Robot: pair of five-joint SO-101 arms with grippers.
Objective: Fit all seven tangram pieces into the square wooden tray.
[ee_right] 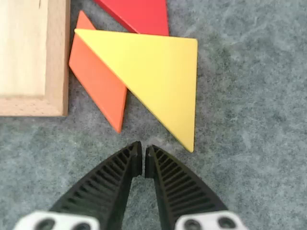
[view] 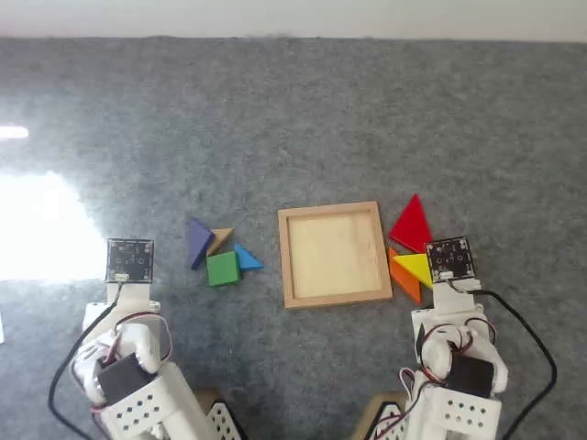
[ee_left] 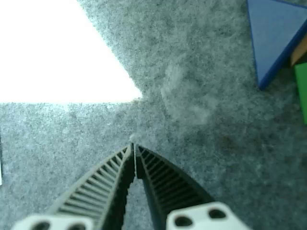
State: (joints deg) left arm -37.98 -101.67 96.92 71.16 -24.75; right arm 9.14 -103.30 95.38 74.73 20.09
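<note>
Your tray (view: pixel 285 261) unfilled; yellow triangle (ee_right: pixel 158 81) at its 3 o'clock, blue triangle (ee_left: pixel 276 33) at 9, likely staged per arm. Left gripper (ee_left: pixel 134 143), right gripper (ee_right: pixel 143 153): closed, empty

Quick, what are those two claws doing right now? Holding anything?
Left gripper: closed, holding nothing.
Right gripper: closed, holding nothing, just short of the yellow triangle.

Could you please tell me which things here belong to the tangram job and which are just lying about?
Job: wooden tray; red triangle; yellow triangle; orange piece; dark blue triangle; tan piece; green square; light blue triangle.
Lying about: grey mat.
</note>
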